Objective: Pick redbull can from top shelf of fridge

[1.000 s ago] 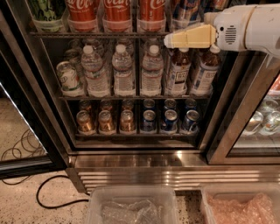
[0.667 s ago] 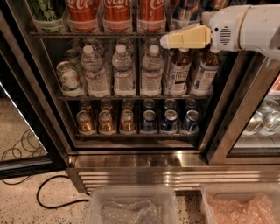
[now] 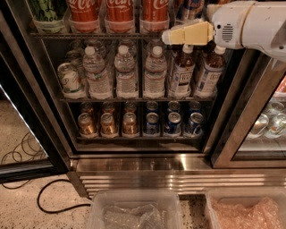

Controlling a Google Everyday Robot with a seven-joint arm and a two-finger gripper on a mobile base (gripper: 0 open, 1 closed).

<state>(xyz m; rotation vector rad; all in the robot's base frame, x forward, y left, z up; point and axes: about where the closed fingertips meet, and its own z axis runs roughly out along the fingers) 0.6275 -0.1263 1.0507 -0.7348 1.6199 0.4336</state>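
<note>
The fridge (image 3: pixel 147 167) stands open in front of me. At the top edge of the view, its top shelf (image 3: pixel 89 35) carries red Coca-Cola cans (image 3: pixel 118 11) and a green can (image 3: pixel 47 11). At the shelf's right end a blue-and-silver can, apparently the redbull can (image 3: pixel 191 8), shows only partly above my arm. My gripper (image 3: pixel 166 36), yellowish on a white arm coming in from the right, points left at the level of the top shelf's front edge, just below and left of that can. It holds nothing that I can see.
The middle rack holds water bottles (image 3: pixel 125 71) and brown tea bottles (image 3: pixel 183 74). The lower rack holds short gold cans (image 3: pixel 107 124) and blue cans (image 3: pixel 172 123). A glass door (image 3: pixel 250 129) stands at the right. Two clear bins (image 3: pixel 134 210) (image 3: pixel 250 210) and a black cable (image 3: pixel 49 199) lie on the floor.
My gripper has moved slightly left and up along the top shelf's front edge. The cans and bottles have not moved.
</note>
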